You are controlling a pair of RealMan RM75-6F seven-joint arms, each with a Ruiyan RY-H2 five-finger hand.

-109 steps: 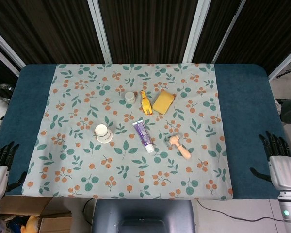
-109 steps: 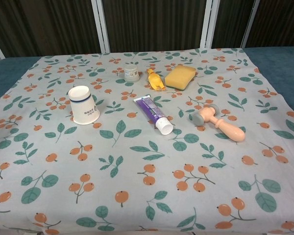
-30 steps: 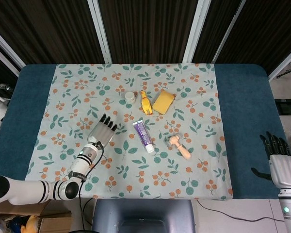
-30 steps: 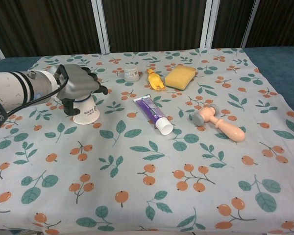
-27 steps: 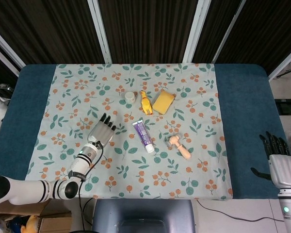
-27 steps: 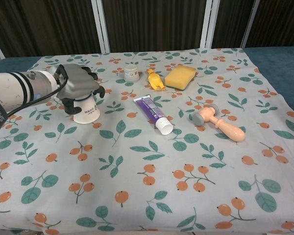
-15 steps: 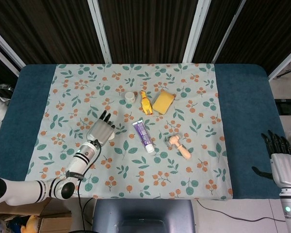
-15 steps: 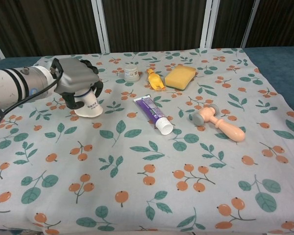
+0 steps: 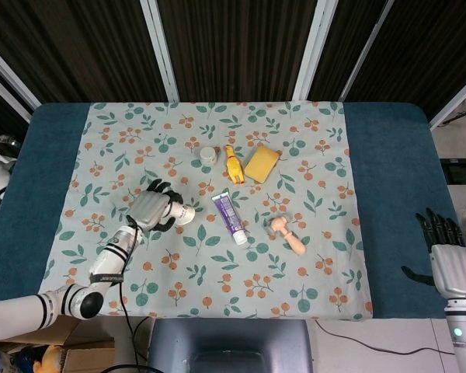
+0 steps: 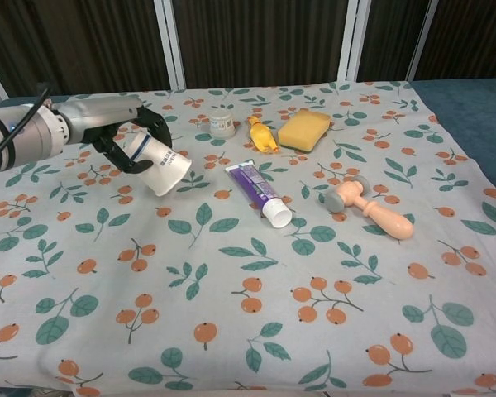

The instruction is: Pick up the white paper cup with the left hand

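Note:
My left hand grips the white paper cup around its base end. The cup is lifted off the cloth and tilted, its rim pointing down and to the right. In the head view only the cup's rim end shows past the fingers. My right hand hangs at the table's right edge, fingers apart, holding nothing; the chest view does not show it.
On the floral cloth lie a purple tube, a wooden massager, a yellow sponge, a yellow rubber chicken and a small jar, all to the right of the cup.
My left hand has closed around the cup, raised it off the cloth and tipped it sideways. The forearm has swung in from the left. The right hand has stayed put.

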